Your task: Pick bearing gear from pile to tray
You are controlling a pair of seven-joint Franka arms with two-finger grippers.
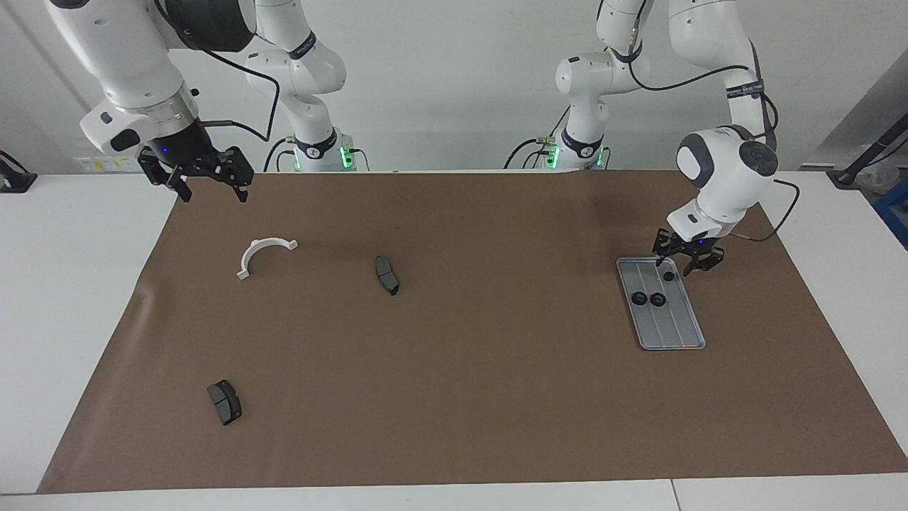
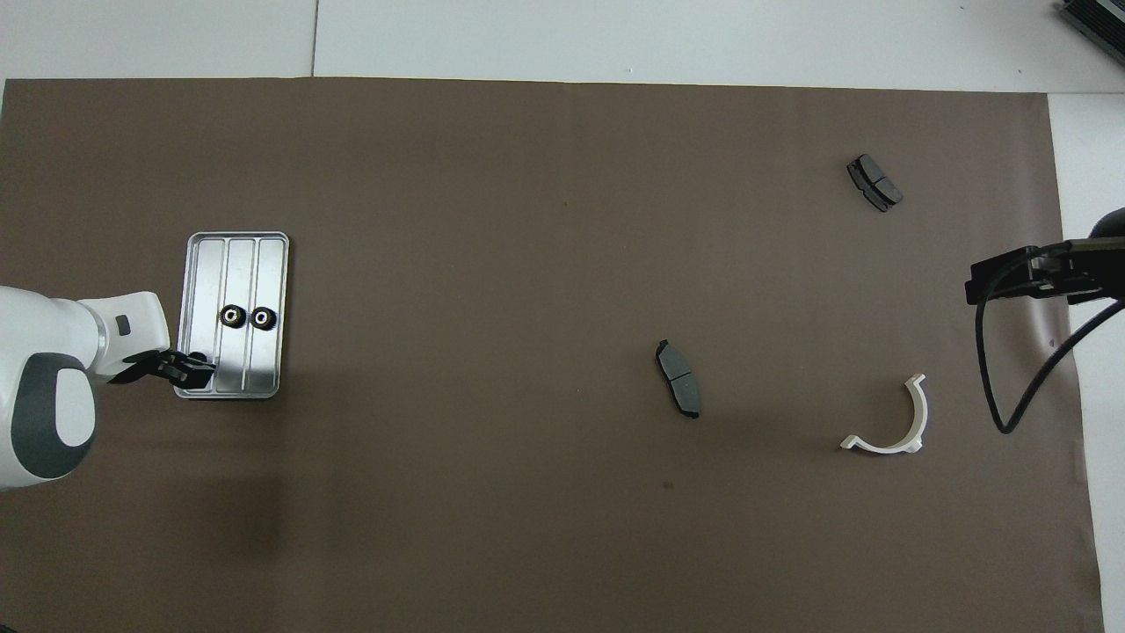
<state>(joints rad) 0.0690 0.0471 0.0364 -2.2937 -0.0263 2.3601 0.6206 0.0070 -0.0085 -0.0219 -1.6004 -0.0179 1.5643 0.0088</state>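
Three bearing gears lie in the tray (image 1: 672, 333), two of them flat with bores upward. They are small black toothed rounds with pale centres and no long axis of their own. Two gears (image 2: 231, 316) (image 2: 262, 317) sit side by side across the tray's width at about mid-length. The third gear (image 1: 668, 277) rests nearer to the robots, in the groove lane toward the left arm's end.

The tray is a flat silver-grey metal rectangle with rounded corners and a raised rim. Its long axis and grooves run from nearer to farther from the robots. It stands toward the left arm's end of the brown mat (image 1: 496, 397). The half of the tray farther from the robots is bare.

The left gripper (image 1: 674, 267) hangs just over the end of the tray nearer to the robots, above the third gear. Its fingers are spread and grip nothing.

A broad stretch of bare mat separates the tray from a dark grey curved pad (image 1: 386, 275) at mid-table. A white half-ring bracket (image 1: 264, 255) lies toward the right arm's end. A second pad (image 1: 224, 402) lies farther from the robots, well apart from it.

The right gripper (image 1: 214, 197) waits, raised over the mat's edge at its own end, with its claw wide apart and empty.
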